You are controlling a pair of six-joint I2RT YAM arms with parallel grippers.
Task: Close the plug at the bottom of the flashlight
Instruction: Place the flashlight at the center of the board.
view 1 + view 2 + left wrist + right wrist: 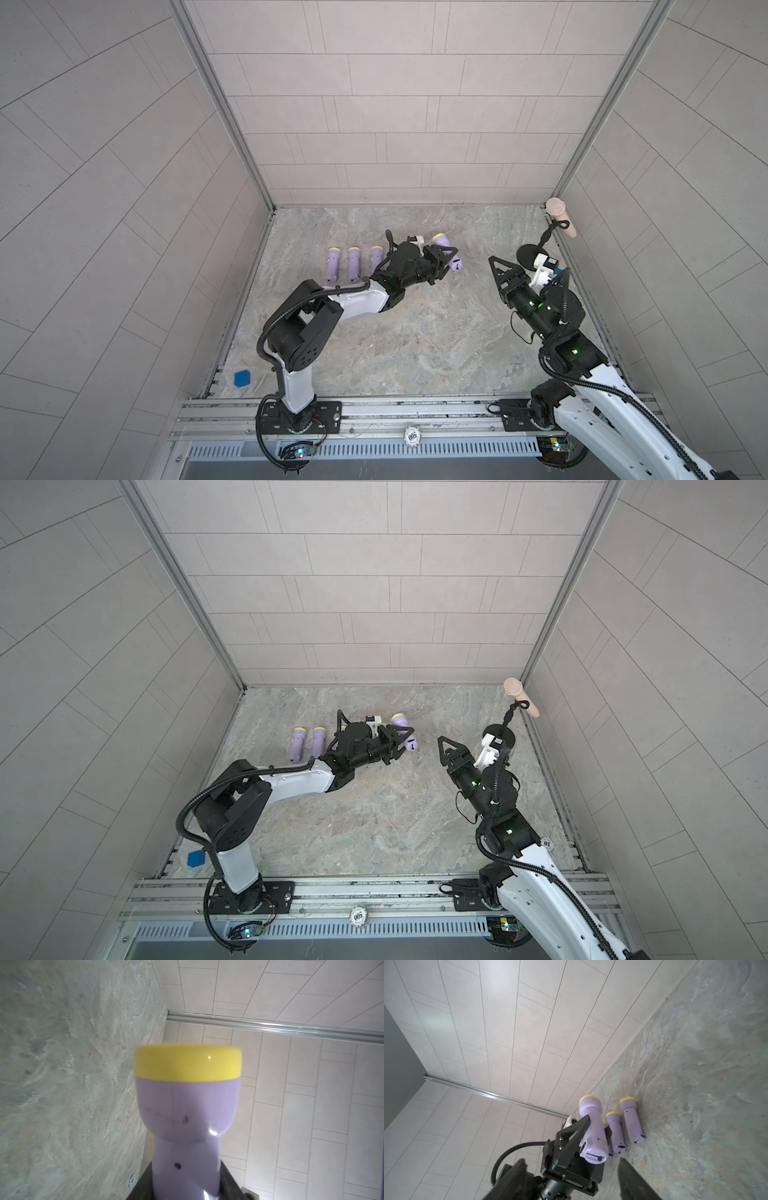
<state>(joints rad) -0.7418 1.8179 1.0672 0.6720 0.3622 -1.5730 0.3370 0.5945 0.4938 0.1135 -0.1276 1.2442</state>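
Observation:
The flashlight [445,246] has a purple body and a yellow head, and my left gripper [446,264] is shut on its body, holding it above the table. It also shows in a top view as the flashlight [402,722] in the left gripper [405,742]. In the left wrist view the flashlight [187,1105] fills the middle, with dark fingers [227,1178] on either side. Its bottom end [592,1156] faces my right gripper [571,1160], which is open and empty. The plug [599,1158] shows as a thin strip with a dark stud; I cannot tell if it is seated. The right gripper [496,266] stands apart, to the right.
Three more purple flashlights [353,266] lie side by side on the marble table [415,340], left of the held one and partly behind my left arm. A pink microphone on a black stand [561,216] is at the back right corner. A blue block [242,378] sits front left.

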